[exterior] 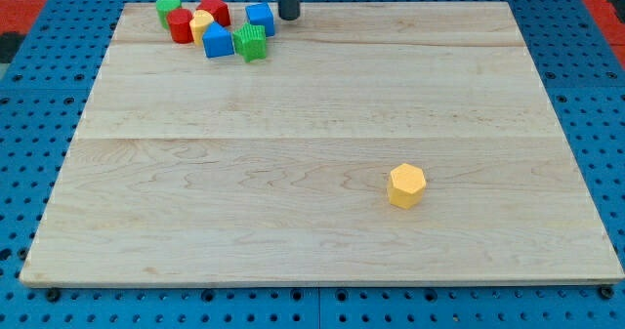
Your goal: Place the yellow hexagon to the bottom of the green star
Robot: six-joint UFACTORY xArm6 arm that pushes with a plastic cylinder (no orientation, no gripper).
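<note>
The yellow hexagon lies alone on the wooden board at the view's lower right. The green star sits at the view's top left, at the right edge of a tight cluster of blocks. My tip rests near the board's top edge, just right of the cluster and close beside a blue block. It is far above and left of the yellow hexagon.
The cluster also holds a green cylinder, a red cylinder, a red block, a yellow block and a second blue block. The wooden board lies on a blue pegboard surface.
</note>
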